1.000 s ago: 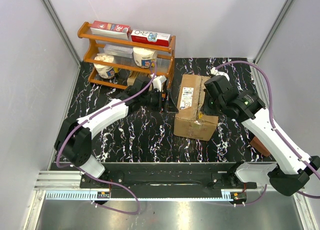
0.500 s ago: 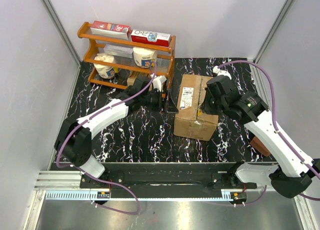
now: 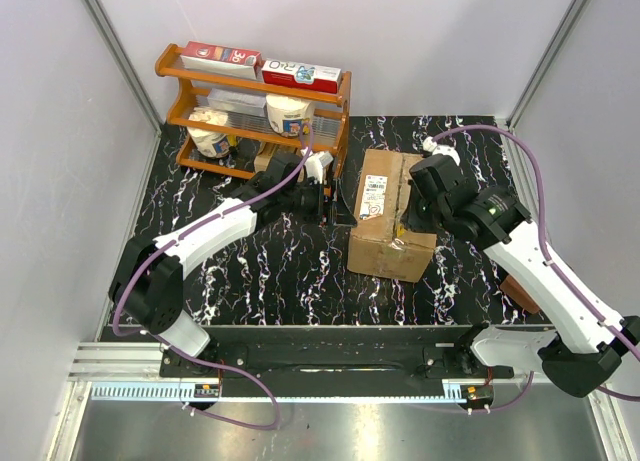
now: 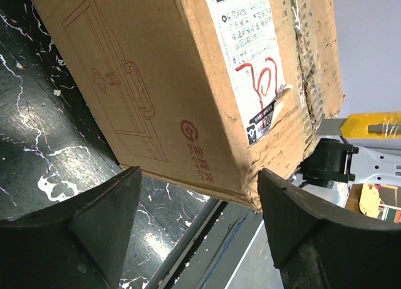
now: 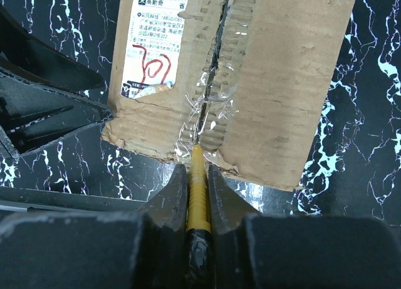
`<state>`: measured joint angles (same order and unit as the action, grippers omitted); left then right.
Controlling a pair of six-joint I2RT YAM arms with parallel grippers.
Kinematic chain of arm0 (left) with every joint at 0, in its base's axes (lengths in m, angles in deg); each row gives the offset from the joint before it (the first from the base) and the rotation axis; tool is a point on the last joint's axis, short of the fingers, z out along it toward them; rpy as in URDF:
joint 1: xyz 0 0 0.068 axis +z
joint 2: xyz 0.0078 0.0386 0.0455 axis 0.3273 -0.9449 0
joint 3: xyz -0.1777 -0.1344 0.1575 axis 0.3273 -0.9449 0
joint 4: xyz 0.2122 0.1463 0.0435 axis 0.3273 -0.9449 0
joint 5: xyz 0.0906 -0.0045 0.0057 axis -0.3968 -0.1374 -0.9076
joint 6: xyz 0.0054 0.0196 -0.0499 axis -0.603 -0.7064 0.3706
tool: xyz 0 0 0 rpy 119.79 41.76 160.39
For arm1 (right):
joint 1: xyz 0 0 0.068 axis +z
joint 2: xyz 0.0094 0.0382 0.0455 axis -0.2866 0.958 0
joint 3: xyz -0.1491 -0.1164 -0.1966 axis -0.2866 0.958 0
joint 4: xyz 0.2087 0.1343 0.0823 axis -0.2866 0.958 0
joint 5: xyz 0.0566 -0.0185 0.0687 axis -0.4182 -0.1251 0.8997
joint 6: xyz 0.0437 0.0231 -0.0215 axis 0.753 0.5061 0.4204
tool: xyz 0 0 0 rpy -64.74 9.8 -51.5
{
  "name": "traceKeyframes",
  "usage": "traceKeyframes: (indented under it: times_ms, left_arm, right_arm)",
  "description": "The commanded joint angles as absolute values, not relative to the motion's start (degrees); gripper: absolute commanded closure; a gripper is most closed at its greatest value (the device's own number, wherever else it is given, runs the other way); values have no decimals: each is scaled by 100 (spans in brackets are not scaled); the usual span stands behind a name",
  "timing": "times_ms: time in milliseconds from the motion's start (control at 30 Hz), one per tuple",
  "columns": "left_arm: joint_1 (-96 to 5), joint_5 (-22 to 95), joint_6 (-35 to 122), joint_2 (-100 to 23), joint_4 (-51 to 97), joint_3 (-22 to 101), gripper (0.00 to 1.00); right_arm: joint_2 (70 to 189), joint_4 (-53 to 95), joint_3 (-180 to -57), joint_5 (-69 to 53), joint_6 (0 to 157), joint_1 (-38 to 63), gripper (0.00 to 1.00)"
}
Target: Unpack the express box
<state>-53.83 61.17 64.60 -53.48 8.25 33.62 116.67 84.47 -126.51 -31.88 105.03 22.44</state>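
Observation:
The express box (image 3: 390, 216) is a brown carton lying in the middle of the table, flaps shut, with a white label (image 5: 156, 44) marked in red. My left gripper (image 4: 197, 207) is open beside the box's left side, its fingers (image 4: 94, 220) straddling the near bottom corner without touching. My right gripper (image 5: 193, 170) is shut on a yellow utility knife (image 5: 198, 189). The knife tip rests at the taped centre seam (image 5: 216, 69) on the box's near top edge, where the clear tape is torn and crumpled. From above, the right gripper (image 3: 415, 213) sits over the box's right half.
A wooden rack (image 3: 250, 111) stands at the back left, close behind the left arm, holding red-and-white boxes (image 3: 220, 56) and cups. A brown object (image 3: 520, 291) lies at the table's right edge under the right arm. White walls close in the sides and back.
The right arm has stayed over the box, with the knife still at the seam. The left arm and the box have not moved.

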Motion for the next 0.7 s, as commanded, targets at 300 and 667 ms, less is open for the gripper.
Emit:
traceKeyframes:
  times_ms: [300,667]
  left_arm:
    - [-5400,6118,6461,-5355,1046,3444,22]
    - [-5417,6250,6461,-5417,1045,3321,23]
  right_arm:
    - [11641,8107,-12387,-3442,10427,2228,100]
    - [11351,7491,-12097,-3486,11007,2228,100]
